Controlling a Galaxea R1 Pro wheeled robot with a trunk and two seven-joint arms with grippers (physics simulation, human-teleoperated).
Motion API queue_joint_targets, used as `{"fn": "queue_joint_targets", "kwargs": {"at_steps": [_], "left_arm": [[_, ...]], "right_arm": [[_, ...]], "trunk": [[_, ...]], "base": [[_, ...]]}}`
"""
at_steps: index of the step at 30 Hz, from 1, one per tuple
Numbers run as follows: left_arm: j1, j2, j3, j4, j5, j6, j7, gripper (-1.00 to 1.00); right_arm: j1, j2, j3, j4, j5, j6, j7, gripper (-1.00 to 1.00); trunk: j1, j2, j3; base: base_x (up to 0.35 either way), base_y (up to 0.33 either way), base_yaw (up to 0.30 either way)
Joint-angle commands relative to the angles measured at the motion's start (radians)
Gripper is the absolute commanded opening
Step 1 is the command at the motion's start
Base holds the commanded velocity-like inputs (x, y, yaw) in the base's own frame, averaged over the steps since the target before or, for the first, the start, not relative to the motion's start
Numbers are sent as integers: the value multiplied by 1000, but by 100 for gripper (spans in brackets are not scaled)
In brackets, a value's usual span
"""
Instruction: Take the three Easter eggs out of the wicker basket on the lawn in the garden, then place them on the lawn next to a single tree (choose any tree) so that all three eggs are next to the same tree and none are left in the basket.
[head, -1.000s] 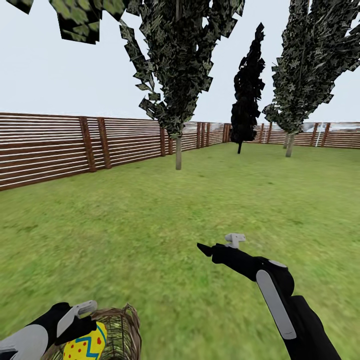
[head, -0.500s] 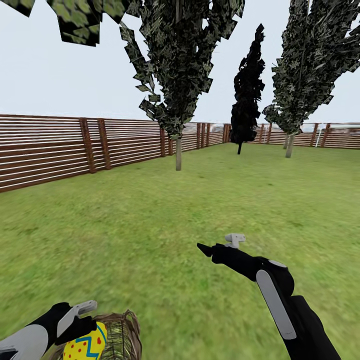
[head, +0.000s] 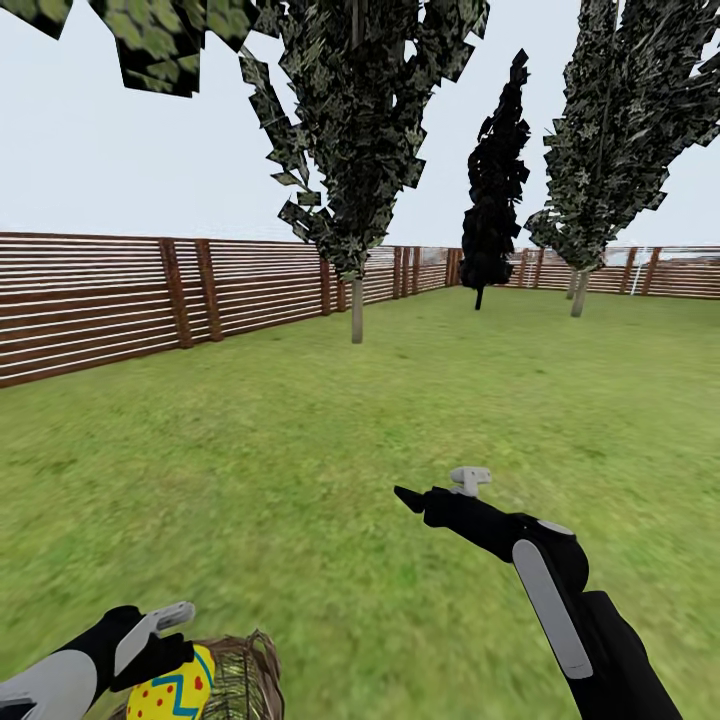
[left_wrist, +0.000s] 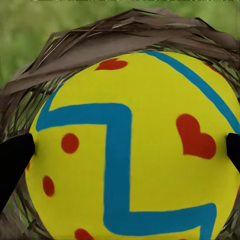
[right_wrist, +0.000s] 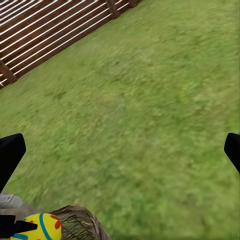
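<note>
Hardly any change from a second ago: basket (head: 235, 685) sliding a touch lower in head view, egg staying put with the left gripper. Egg now up at the basket's rim, being lifted out. Left gripper (left_wrist: 120, 150) straddling the egg, closed on its sides. Right gripper (right_wrist: 120, 150) spread wide, empty, hovering over lawn (head: 300, 450).

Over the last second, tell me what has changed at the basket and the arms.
Almost nothing. The left gripper stays around the egg as it rises, and the basket sits a touch lower in the head view. The right gripper still hovers open over the grass.
</note>
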Motion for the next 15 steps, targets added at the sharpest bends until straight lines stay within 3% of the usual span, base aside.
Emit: {"fn": "queue_joint_targets", "kwargs": {"at_steps": [1, 15], "left_arm": [[0, 0, 7, -2, 0, 6, -1, -100], [0, 0, 7, -2, 0, 6, -1, -100]], "right_arm": [[-1, 0, 0, -1, 3, 4, 3, 100], [-1, 0, 0, -1, 3, 4, 3, 100]], "trunk": [[-4, 7, 2], [-58, 105, 46]], "base": [[0, 0, 0], [0, 0, 0]]}}
